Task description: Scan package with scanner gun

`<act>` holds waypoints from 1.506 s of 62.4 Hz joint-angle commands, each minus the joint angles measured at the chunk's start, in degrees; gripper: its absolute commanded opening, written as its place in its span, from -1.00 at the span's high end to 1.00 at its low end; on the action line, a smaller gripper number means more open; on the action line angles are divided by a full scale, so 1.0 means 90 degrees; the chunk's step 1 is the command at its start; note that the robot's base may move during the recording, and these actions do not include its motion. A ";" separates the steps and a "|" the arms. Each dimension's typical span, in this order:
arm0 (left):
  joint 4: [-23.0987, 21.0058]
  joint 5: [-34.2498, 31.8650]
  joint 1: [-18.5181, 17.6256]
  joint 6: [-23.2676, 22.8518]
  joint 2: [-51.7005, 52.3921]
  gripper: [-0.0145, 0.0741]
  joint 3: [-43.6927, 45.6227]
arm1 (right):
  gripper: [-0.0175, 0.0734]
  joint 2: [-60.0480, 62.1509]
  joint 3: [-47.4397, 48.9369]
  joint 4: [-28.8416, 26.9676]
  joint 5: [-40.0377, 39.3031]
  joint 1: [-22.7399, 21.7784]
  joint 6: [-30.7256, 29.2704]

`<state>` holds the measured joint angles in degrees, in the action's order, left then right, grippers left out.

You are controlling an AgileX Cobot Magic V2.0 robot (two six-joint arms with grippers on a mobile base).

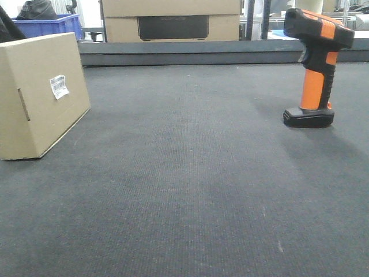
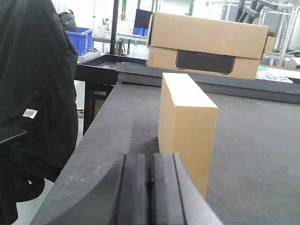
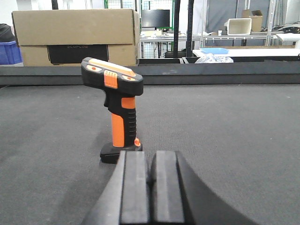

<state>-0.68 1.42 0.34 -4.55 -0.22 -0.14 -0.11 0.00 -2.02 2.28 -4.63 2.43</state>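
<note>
We see the package (image 1: 40, 95) and scanner gun (image 1: 313, 86) standing well apart on the tabletop (image 1: 190, 173). Our left tool (image 2: 151, 187) and right tool (image 3: 150, 187) look closed, holding nothing.

The left gripper (image 2: 151, 161) sits low and level, pointing forward, its two black jaws pressed flat together with nothing between them. The right gripper (image 3: 151, 159) matches: jaws closed, empty, level.
</note>
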 commanded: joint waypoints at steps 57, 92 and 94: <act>-0.0039 -0.0086 0.0003 -0.0014 0.0025 0.92 0.0015 | 0.99 0.0012 0.0000 -0.0024 -0.0117 -0.0037 -0.0044; -0.0487 0.2984 -0.0011 0.0060 -0.1033 0.92 0.2880 | 0.99 0.0012 0.0000 -0.0024 -0.0117 -0.0037 -0.0044; -0.0487 0.3426 -0.0011 0.0228 -0.1291 0.92 0.3221 | 0.99 0.0012 0.0000 -0.0024 -0.0117 -0.0037 -0.0044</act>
<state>-4.34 22.18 0.34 -4.28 -7.33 21.98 -0.11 0.00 -2.02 2.28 -4.63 2.43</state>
